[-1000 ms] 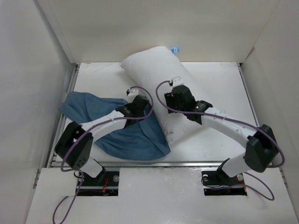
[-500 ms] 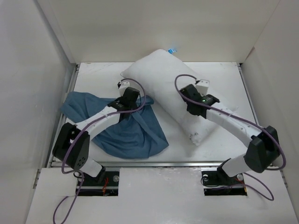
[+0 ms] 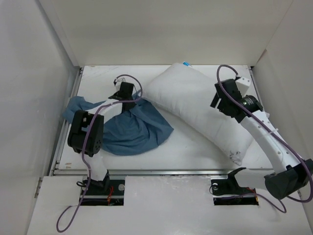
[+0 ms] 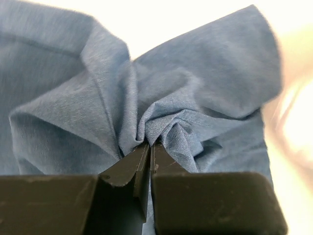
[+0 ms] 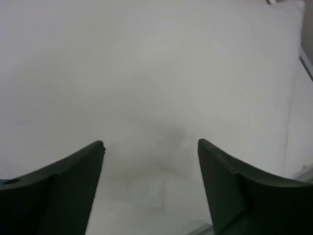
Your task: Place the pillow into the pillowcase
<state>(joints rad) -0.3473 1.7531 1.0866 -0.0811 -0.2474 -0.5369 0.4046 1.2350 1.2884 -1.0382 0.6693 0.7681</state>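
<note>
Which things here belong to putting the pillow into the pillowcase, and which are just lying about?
Job: plump white rectangular fabric pillow; wrinkled muted blue fabric pillowcase; left gripper, shut on the pillowcase; right gripper, open over the pillow.
Not the job: small bright blue bit at the pillow's far end, unidentifiable; white table.

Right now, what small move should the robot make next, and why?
Probably the right gripper should ease forward and close on the pillow. Its fingers are open and empty, the pillow lies outside the pillowcase, and the left gripper already pinches that cloth.
</note>
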